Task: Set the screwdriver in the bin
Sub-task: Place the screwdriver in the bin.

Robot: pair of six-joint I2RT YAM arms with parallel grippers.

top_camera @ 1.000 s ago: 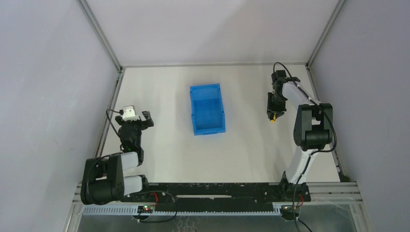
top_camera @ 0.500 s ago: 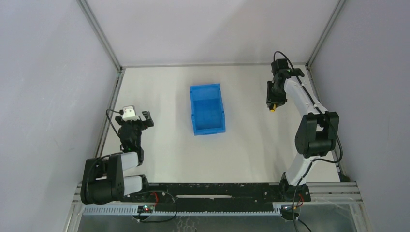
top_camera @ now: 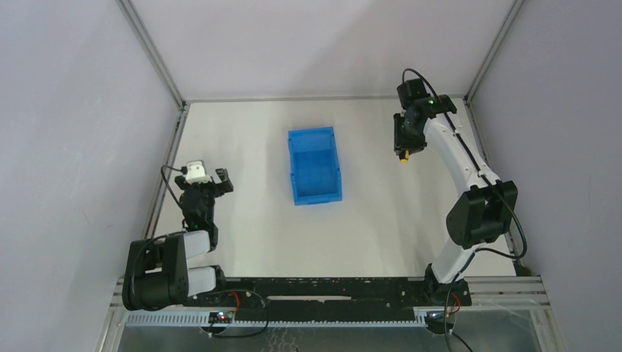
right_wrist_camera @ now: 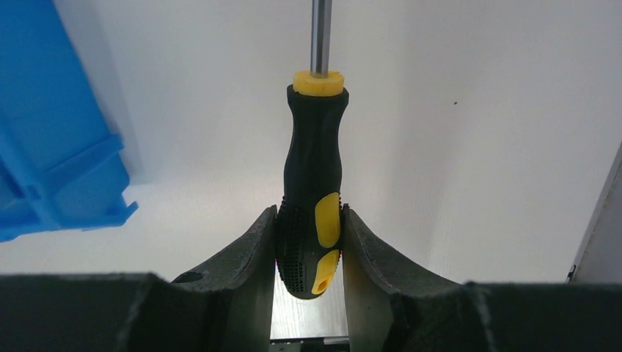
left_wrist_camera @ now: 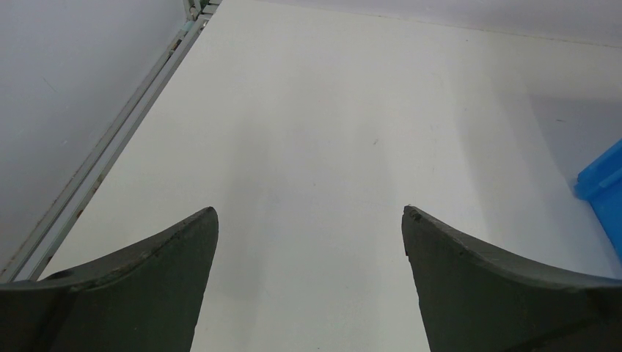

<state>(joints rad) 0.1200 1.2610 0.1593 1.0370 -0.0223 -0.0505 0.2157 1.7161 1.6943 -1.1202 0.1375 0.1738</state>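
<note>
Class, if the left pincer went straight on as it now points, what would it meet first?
The way looks free: ahead of the left pincer only bare table shows, and the bin sits off to the right. Depth is unclear, so it might graze the table.

The screwdriver (right_wrist_camera: 315,147) has a black handle with yellow patches and a yellow collar (the lower grip carries a fine ribbed texture), and its shaft is silvery grey. The bin (top_camera: 292,169) is bright blue all over, with a faint grid on its floor. The tabletop (top_camera: 242,132) is plain off-white. The right claw (right_wrist_camera: 312,213) and the left claw (left_wrist_camera: 309,213) are both matt dark grey. The right arm (top_camera: 458,150) and the left arm (top_camera: 187,242) are black with white sections. The walls (top_camera: 73,110) are pale grey-lilac.
</note>
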